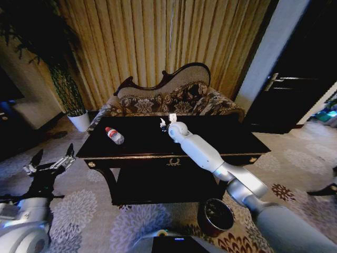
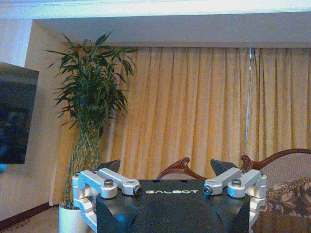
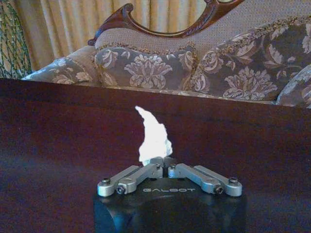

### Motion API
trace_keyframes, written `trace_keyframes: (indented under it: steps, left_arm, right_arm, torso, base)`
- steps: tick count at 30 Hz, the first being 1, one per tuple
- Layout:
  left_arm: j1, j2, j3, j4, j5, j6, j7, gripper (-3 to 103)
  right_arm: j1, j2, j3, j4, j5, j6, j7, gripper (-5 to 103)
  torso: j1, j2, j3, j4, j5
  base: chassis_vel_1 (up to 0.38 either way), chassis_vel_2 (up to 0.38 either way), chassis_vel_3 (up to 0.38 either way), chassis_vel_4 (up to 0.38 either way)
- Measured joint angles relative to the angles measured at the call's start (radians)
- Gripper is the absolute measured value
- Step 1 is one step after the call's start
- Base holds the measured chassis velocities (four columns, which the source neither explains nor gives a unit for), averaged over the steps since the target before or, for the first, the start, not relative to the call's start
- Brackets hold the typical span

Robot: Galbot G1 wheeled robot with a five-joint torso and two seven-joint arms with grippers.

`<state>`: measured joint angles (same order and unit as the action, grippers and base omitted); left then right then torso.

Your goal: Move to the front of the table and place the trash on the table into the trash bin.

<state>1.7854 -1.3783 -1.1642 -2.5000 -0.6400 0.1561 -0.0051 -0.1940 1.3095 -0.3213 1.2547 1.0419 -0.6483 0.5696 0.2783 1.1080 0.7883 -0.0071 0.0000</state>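
Head view: the right gripper (image 1: 167, 125) reaches across the large dark glossy wooden table with gold edge trim (image 1: 221, 145), jaws pinched together on a crumpled white tissue (image 3: 153, 137) near the table's far edge, before the carved floral-upholstered sofa (image 1: 174, 100); a clear plastic bottle with red cap and label (image 1: 114, 135) lies on the tabletop toward its left end, well apart from the tissue; the small round reddish-brown bin with dark rim (image 1: 217, 216) stands on the patterned carpet (image 1: 95, 216) by the table's front right; the left gripper (image 1: 51, 164) hangs spread wide and empty, low at the table's left.
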Motion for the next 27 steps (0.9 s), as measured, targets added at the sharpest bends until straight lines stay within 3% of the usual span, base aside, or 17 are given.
trace_keyframes:
  steps: [27]
  left_arm:
    - [0.001,0.014,-0.003,0.000,-0.001,-0.002,0.002,100]
  right_arm:
    - [-0.009,-0.007,0.001,0.008,0.000,0.006,-0.014,0]
  torso:
    - [0.000,0.000,0.000,0.0000,0.0000]
  base:
    - [0.000,0.000,0.000,0.000]
